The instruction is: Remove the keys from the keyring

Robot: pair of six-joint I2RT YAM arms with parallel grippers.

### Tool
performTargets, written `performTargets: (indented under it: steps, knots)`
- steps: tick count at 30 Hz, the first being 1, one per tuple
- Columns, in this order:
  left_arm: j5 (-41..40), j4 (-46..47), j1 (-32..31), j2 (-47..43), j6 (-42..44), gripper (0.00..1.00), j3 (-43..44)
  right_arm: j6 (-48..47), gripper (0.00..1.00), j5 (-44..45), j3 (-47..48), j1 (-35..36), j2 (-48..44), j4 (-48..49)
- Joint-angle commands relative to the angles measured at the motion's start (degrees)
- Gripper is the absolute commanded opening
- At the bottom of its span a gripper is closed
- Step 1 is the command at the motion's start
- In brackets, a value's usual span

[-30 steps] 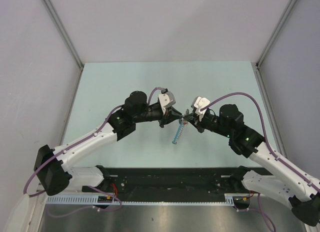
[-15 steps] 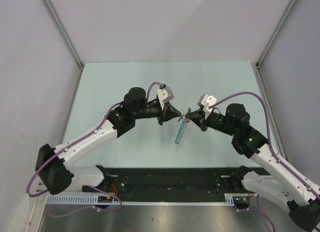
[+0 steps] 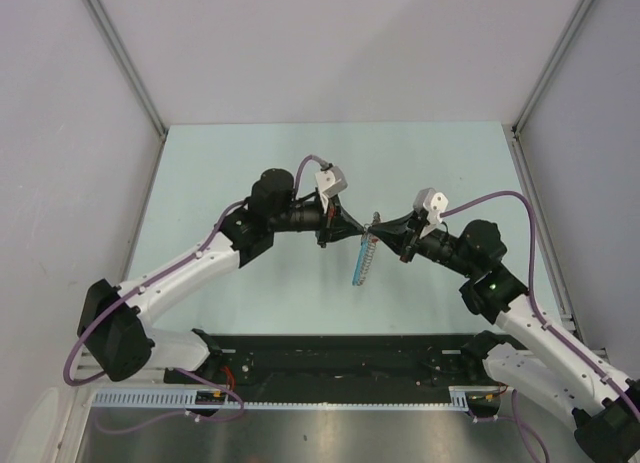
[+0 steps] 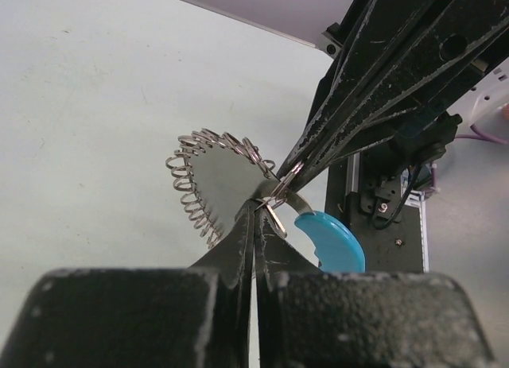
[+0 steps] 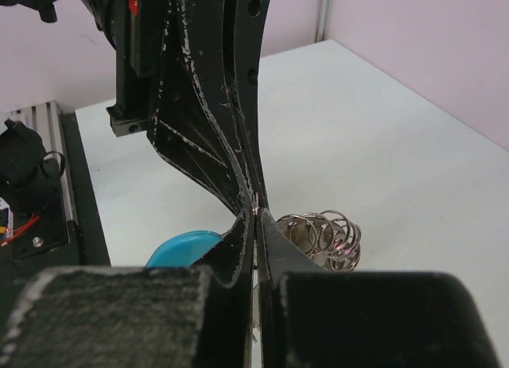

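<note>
**Ana:** Metal on metal, was that all that sat between the tips?

**Ben:** Nearly. The left gripper had its fingers pressed together on the keyring. The right gripper met it tip to tip, fingers shut on what I took for the keys, though they were too small to be sure. Everything was held in the air above the table, with the blue strap and a wire coil dangling below.

**Ana:** How should the pull have gone?

**Ben:** I judged the ring hand should hold firm while the other walked the key along the wire toward its split end. A straight tug risked slipping off.

**Ana:** And compared with a second earlier?

**Ben:** Both wrists had rolled and the right arm had drawn back outward. The meeting point had barely shifted, and the strap hung a touch steeper.
</note>
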Motion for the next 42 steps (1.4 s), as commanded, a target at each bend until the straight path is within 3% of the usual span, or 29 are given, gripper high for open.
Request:
performTargets:
  steps: [1,4,5,8,11,17,25,31,42]
  knots:
    - [1.1,-2.9,1.3,0.7,-1.6,0.00,2.4,4.7,0.00,-0.7,0.2,-0.3,-0.6,17.0]
    - [0.6,-3.7,1.9,-0.3,-1.0,0.13,2.4,3.8,0.00,-0.5,-0.4,-0.3,-0.9,16.1]
    - [0.6,-3.7,2.5,-0.6,-0.7,0.24,2.3,3.3,0.00,-0.9,-0.5,-0.3,-1.0,15.7]
    - [1.0,-3.3,4.0,-2.6,0.6,0.35,2.1,2.2,0.00,-1.4,-0.6,-0.7,-1.7,14.2]
    - [1.7,-4.0,4.6,-4.2,4.0,0.39,2.9,2.2,0.00,-3.8,-0.7,-1.3,-2.0,14.2]
    - [9.8,-5.4,4.6,-3.7,9.9,0.42,5.7,3.2,0.00,-7.2,-1.2,-1.3,-2.3,16.0]
    - [20.1,0.9,4.2,-4.2,8.5,0.45,4.3,6.6,0.00,-8.4,-3.6,-1.5,-2.9,21.9]
    - [21.8,5.0,3.9,-5.3,6.2,0.45,3.1,6.8,0.00,-9.1,-4.6,-1.4,-3.1,22.4]
    - [16.3,0.2,1.1,-2.8,10.4,0.38,6.3,7.2,0.00,-9.6,-4.7,-1.1,-3.4,23.8]
